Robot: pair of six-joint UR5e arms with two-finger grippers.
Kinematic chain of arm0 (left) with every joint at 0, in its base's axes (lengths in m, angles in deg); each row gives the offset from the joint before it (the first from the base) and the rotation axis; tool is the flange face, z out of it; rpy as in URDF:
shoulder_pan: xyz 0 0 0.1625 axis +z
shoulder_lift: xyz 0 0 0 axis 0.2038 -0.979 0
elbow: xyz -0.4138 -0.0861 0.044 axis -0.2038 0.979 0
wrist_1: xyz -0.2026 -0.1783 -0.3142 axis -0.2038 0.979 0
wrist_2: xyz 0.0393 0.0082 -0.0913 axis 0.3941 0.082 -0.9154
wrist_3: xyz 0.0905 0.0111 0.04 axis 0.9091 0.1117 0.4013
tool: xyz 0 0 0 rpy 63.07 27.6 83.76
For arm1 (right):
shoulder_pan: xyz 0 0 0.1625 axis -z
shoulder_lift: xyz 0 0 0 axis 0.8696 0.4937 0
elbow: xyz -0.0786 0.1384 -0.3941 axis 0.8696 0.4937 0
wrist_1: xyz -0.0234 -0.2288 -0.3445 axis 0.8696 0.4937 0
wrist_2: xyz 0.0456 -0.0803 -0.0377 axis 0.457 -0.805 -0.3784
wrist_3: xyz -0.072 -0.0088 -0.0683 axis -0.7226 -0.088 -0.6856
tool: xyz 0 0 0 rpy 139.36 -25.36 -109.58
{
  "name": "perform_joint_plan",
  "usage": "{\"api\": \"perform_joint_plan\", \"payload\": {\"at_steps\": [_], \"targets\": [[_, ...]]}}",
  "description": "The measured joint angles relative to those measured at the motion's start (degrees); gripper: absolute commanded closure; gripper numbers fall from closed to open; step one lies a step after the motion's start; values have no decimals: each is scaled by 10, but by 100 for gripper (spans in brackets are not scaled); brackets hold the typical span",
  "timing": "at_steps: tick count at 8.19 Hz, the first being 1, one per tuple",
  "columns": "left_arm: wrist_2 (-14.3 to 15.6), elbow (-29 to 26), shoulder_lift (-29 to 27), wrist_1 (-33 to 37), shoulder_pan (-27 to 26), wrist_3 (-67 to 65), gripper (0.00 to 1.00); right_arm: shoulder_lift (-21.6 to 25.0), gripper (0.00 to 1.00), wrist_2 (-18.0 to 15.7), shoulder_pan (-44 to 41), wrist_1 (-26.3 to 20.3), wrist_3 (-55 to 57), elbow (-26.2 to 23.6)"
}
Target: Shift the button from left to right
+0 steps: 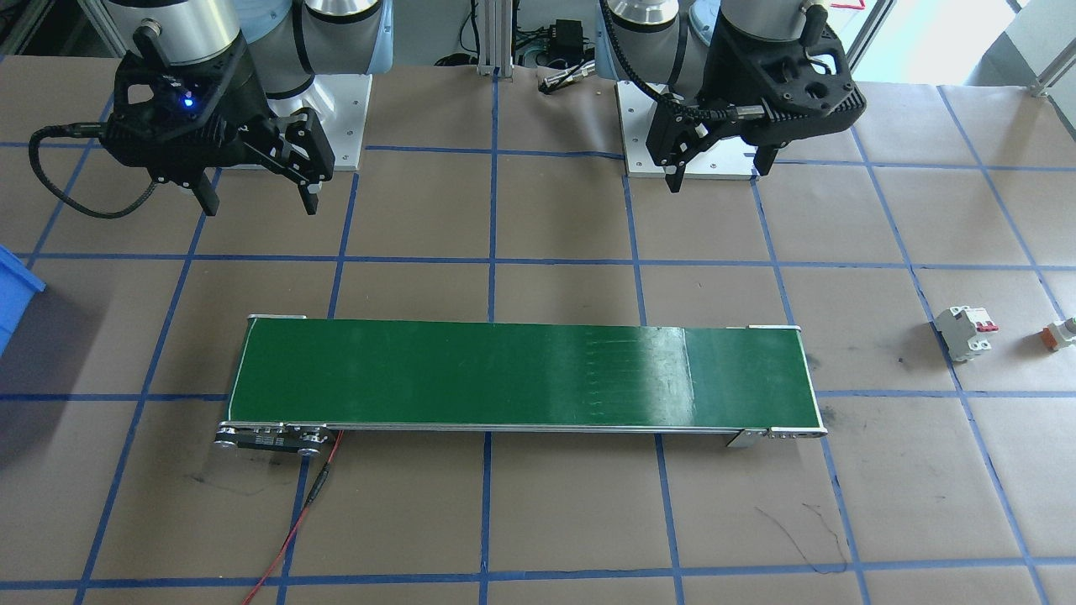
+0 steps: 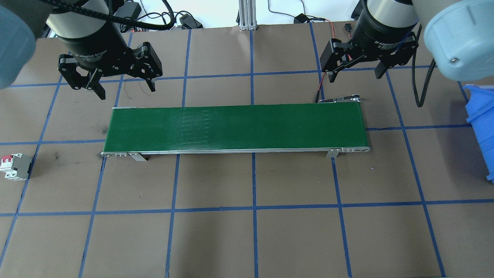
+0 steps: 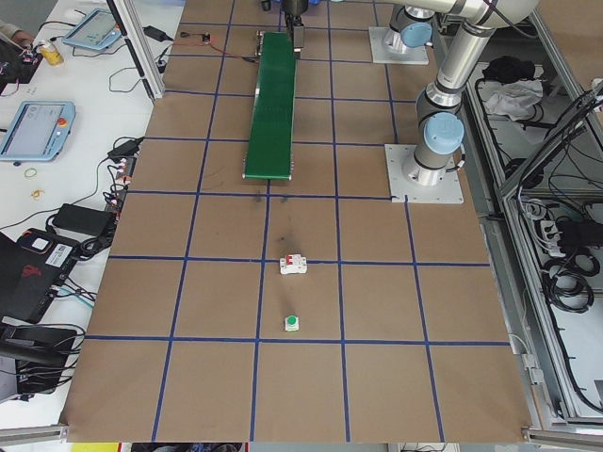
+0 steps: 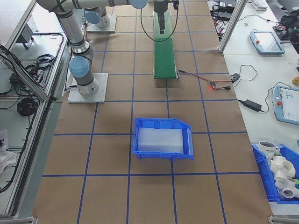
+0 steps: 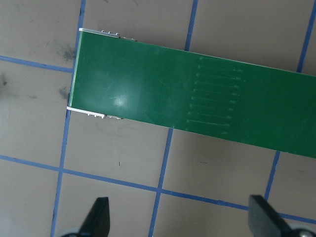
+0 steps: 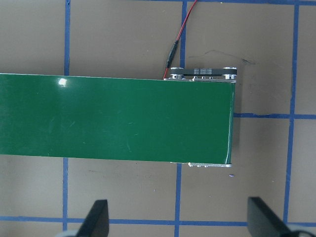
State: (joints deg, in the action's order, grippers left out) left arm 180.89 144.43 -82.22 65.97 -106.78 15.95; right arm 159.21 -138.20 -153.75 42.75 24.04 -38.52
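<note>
The button (image 1: 1061,334) lies on the brown table at the robot's far left, its orange end showing; in the exterior left view the button (image 3: 292,324) shows its round green cap. It is outside the overhead view. My left gripper (image 2: 127,92) hangs open and empty above the left end of the green conveyor belt (image 2: 235,127), far from the button. In its wrist view the left gripper (image 5: 180,219) has nothing between its fingers. My right gripper (image 2: 355,77) hangs open and empty over the belt's right end, and the right gripper (image 6: 180,222) shows wide-spread fingers.
A white circuit breaker (image 1: 965,332) with red levers sits beside the button, nearer the belt. A blue bin (image 4: 161,138) stands on the table at the robot's right. A red wire (image 1: 290,529) runs from the belt's motor end.
</note>
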Motion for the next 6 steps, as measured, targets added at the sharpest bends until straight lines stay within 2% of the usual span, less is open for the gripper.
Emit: {"api": "perform_joint_plan", "payload": {"at_steps": [3,4,5,6], "targets": [[5,0,4,8,2,64,0,0,0,0,0,0,0,0],[28,0,8,33,6,128,0,0,0,0,0,0,0,0],[70,0,11,49,23,183,0,0,0,0,0,0,0,0],[101,0,13,57,55,241,0,0,0,0,0,0,0,0]]}}
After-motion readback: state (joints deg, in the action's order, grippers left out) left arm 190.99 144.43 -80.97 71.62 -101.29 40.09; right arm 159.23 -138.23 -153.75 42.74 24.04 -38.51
